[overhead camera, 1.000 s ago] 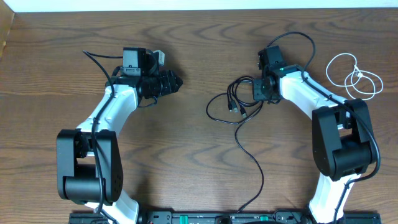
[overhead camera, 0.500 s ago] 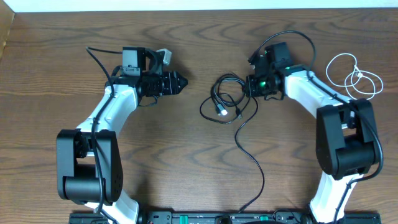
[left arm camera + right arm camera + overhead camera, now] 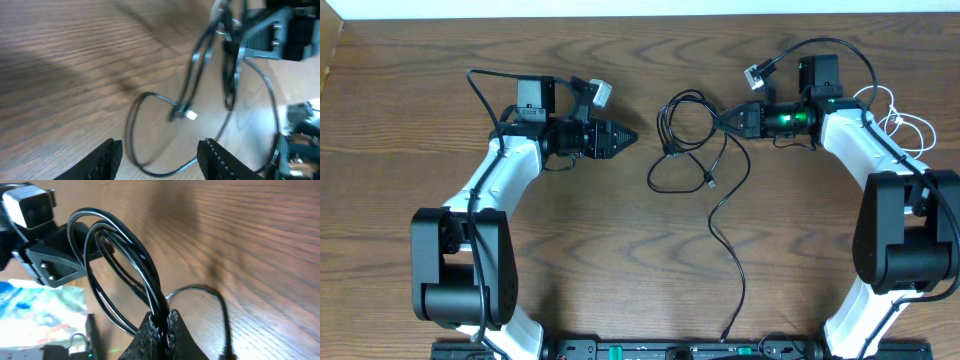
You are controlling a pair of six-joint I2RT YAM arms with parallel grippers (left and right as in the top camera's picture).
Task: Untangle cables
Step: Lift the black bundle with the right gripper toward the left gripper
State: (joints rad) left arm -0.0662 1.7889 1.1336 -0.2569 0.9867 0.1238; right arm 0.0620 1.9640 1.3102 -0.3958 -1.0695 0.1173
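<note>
The black cable (image 3: 692, 150) lies in loops at the table's middle, with a tail running toward the front edge. My right gripper (image 3: 728, 119) is shut on a bundle of its loops (image 3: 145, 265) and holds them raised. My left gripper (image 3: 628, 138) is open and empty, pointing right, just left of the loops; its fingers (image 3: 159, 159) frame a cable loop and a small plug (image 3: 190, 115) lying below. The white cable (image 3: 900, 122) lies coiled at the far right, partly behind my right arm.
The table's far edge (image 3: 640, 14) runs along the top. My arm bases stand at the front left (image 3: 460, 270) and front right (image 3: 905, 250). Thick black robot wires arc above each wrist.
My right gripper has risen and turned to point left, lifting the black loops. My left gripper has moved right toward the loops. The black cable has shifted and spread.
</note>
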